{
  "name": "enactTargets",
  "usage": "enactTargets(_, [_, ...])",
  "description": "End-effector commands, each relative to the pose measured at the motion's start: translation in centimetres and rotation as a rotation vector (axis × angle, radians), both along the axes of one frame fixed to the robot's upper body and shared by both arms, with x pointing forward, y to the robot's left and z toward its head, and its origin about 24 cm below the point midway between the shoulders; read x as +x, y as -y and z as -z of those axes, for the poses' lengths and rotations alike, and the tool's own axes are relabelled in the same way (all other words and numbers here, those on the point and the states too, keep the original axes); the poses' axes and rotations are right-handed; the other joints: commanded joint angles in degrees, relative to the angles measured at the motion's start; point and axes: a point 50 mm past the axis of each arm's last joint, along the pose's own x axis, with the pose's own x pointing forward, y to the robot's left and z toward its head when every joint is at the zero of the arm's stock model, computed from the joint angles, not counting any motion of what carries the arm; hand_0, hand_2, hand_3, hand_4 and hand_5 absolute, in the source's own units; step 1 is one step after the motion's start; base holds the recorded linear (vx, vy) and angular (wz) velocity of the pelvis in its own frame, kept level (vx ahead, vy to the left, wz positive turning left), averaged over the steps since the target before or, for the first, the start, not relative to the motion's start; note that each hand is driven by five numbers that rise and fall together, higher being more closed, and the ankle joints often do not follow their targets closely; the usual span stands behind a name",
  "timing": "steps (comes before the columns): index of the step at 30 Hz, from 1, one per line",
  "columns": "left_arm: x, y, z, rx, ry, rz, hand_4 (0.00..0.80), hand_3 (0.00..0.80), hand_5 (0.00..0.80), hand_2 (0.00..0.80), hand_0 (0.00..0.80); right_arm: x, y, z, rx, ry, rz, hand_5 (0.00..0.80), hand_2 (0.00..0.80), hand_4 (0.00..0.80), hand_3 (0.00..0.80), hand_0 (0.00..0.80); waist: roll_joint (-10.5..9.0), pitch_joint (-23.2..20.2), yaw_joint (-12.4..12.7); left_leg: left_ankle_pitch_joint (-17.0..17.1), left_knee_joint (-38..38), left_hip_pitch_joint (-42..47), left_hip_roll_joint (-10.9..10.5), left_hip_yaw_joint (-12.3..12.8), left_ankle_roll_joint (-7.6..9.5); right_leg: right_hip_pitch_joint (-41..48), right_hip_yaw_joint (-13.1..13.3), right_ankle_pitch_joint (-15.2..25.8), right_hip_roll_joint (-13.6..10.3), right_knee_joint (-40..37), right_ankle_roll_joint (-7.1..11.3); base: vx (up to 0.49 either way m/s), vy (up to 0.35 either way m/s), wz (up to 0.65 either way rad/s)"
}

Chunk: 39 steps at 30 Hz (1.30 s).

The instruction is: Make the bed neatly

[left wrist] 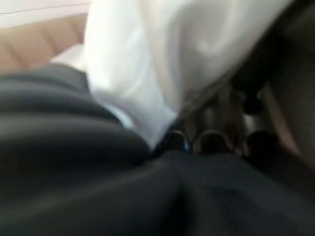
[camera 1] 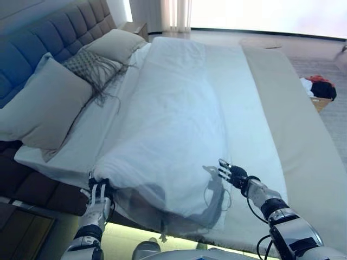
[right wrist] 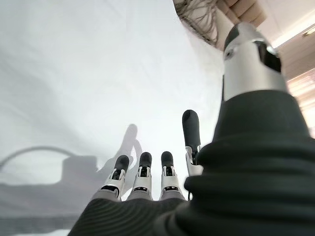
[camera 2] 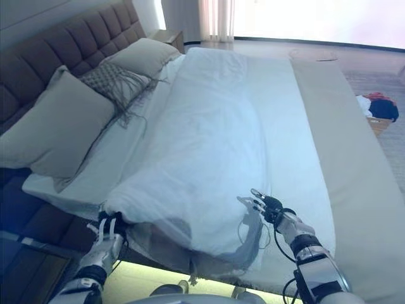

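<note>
A white duvet (camera 1: 168, 124) lies bunched along the middle of the bed, over a white sheet (camera 1: 246, 103). My left hand (camera 1: 99, 192) is at the duvet's near corner on the headboard side, with its fingers curled on the edge; the left wrist view shows white cloth (left wrist: 147, 54) right at the fingertips. My right hand (camera 1: 233, 173) hovers over the duvet's near edge toward the foot side. Its fingers (right wrist: 142, 172) are straight and spread, and it holds nothing.
Two grey pillows (camera 1: 43, 105) (camera 1: 116, 43) and a patterned fringed cushion (camera 1: 92, 65) lean on the tufted headboard (camera 1: 49, 38). A beige runner (camera 1: 295, 124) covers the foot of the bed. A basket of clothes (camera 1: 320, 89) stands on the floor beyond it.
</note>
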Motion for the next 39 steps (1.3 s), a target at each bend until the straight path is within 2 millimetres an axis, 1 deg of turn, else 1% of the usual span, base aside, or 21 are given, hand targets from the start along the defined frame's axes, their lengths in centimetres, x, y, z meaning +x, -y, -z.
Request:
enactTargets(1, [-1.5,-7.4,-3.3,0.205,0.087,-0.135,0.800,0.800,0.800,0.800,0.800,-0.1,1.4,-0.2,-0.015,0.036,0.067,0.000,0.000,0.000,0.000,0.000,-1.64,-3.19,4.22,-1.11,2.57,-2.64,-2.95,-1.42,1.19,2.09,-0.41,-5.57,-6.00,5.44,3.92,-0.010,0.031,0.17])
enactTargets(4, [-3.8,-8.9,-2.6,0.221,0.007,-0.188,0.800,0.800,0.800,0.800,0.800,-0.1,1.8,-0.3,-0.020,0.036,0.083,0.000,0.000,0.000,0.000,0.000,-1.37,-2.92,5.31,-0.86,2.76,-3.16,-3.15,-2.12,1.16,2.24,-1.26,-5.73,-6.18,5.46,3.85,-0.022,0.040,0.07])
enactTargets(6, [-5.5,-10.3,-2.5,0.232,-0.046,-0.237,0.800,0.800,0.800,0.800,0.800,-0.1,2.2,-0.5,-0.028,0.037,0.093,0.000,0.000,0.000,0.000,0.000,-1.17,-2.79,6.09,-0.61,2.68,-3.37,-3.32,-2.70,1.12,2.44,-1.92,-5.82,-6.22,5.43,3.84,-0.024,0.051,0.18])
enactTargets(11, [-9.4,-13.9,-3.1,0.262,-0.114,-0.361,0.800,0.800,0.800,0.800,0.800,0.2,2.9,-0.9,-0.038,0.052,0.110,0.000,0.000,0.000,0.000,0.000,-0.96,-2.51,7.60,-0.48,2.49,-3.39,-3.50,-3.86,0.91,3.04,-3.17,-6.28,-6.32,5.37,3.90,-0.026,0.063,0.12])
enactTargets(14, [-11.5,-15.5,-3.6,0.309,-0.185,-0.382,0.800,0.800,0.800,0.800,0.800,0.2,3.0,-1.0,-0.039,0.061,0.117,0.000,0.000,0.000,0.000,0.000,-1.01,-2.58,8.41,-0.38,2.59,-3.69,-3.58,-4.14,0.82,3.20,-3.94,-6.28,-6.39,5.18,3.97,-0.025,0.058,0.09])
enactTargets(18, [-13.1,-17.0,-4.5,0.342,-0.244,-0.393,0.800,0.800,0.800,0.800,0.800,0.1,3.3,-1.0,-0.044,0.072,0.106,0.000,0.000,0.000,0.000,0.000,-0.98,-2.62,8.77,-0.29,2.69,-4.08,-3.67,-4.11,0.75,3.17,-4.55,-6.03,-6.52,4.77,4.29,-0.027,0.082,0.07])
enactTargets(22, [-14.1,-17.4,-4.5,0.349,-0.252,-0.393,0.800,0.800,0.800,0.800,0.800,-0.3,3.8,-0.9,-0.066,0.059,0.102,0.000,0.000,0.000,0.000,0.000,-0.76,-2.24,8.81,-0.67,3.53,-4.67,-3.75,-3.75,0.84,2.85,-4.67,-6.11,-6.78,5.00,4.40,-0.038,0.127,0.01])
enactTargets(25, [-13.7,-16.9,-4.2,0.348,-0.238,-0.354,0.800,0.800,0.800,0.800,0.800,-0.7,4.5,-0.7,-0.084,0.047,0.109,0.000,0.000,0.000,0.000,0.000,-0.74,-1.72,8.69,-1.18,4.49,-5.11,-3.87,-3.57,0.89,2.63,-4.63,-6.21,-7.03,5.25,4.38,-0.035,0.151,0.02])
enactTargets(27, [-13.0,-16.3,-3.9,0.339,-0.225,-0.322,0.800,0.800,0.800,0.800,0.800,-1.0,5.1,-0.8,-0.102,0.044,0.115,0.000,0.000,0.000,0.000,0.000,-0.66,-1.14,8.45,-1.82,5.71,-5.65,-4.02,-3.39,0.98,2.36,-4.48,-6.35,-7.35,5.66,4.38,-0.030,0.191,0.02])
enactTargets(31, [-11.1,-14.9,-3.2,0.305,-0.184,-0.288,0.800,0.800,0.800,0.800,0.800,-1.2,6.4,-1.2,-0.142,0.050,0.125,0.000,0.000,0.000,0.000,0.000,-0.46,1.13,7.70,-3.52,10.01,-8.43,-4.46,-2.79,1.32,0.22,-3.55,-6.66,-8.43,7.64,4.21,-0.113,0.230,0.02])
enactTargets(33, [-9.6,-14.1,-3.1,0.284,-0.143,-0.289,0.800,0.800,0.800,0.800,0.800,-0.6,7.0,-2.0,-0.157,0.081,0.134,0.000,0.000,0.000,0.000,0.000,-0.36,3.52,7.19,-4.61,13.15,-10.97,-4.78,-2.46,1.56,-1.88,-2.71,-6.86,-9.11,9.34,4.15,-0.256,0.246,0.00])
enactTargets(35, [-7.6,-13.7,-3.5,0.267,-0.099,-0.287,0.800,0.800,0.800,0.800,0.800,0.3,7.4,-3.1,-0.160,0.127,0.153,0.000,0.000,0.000,0.000,0.000,-0.51,6.49,6.56,-5.77,16.34,-13.72,-5.16,-1.94,1.84,-3.96,-1.59,-6.98,-9.66,10.94,4.07,-0.299,0.244,0.01])
enactTargets(37, [-5.8,-13.7,-4.3,0.264,-0.057,-0.286,0.800,0.800,0.800,0.800,0.800,0.9,7.7,-4.0,-0.161,0.170,0.155,0.000,0.000,0.000,0.000,0.000,-0.90,9.16,5.92,-7.06,19.56,-16.14,-5.67,-1.27,2.31,-6.08,-0.30,-7.16,-10.10,12.90,4.11,-0.254,0.228,0.04])
enactTargets(39, [-4.0,-14.4,-6.0,0.274,-0.016,-0.302,0.800,0.800,0.800,0.800,0.800,1.3,7.9,-4.6,-0.147,0.218,0.156,0.000,0.000,0.000,0.000,0.000,-2.08,11.99,5.04,-9.03,23.23,-18.62,-5.75,-0.73,3.07,-8.37,1.22,-7.36,-10.34,15.36,4.32,-0.201,0.167,0.01])
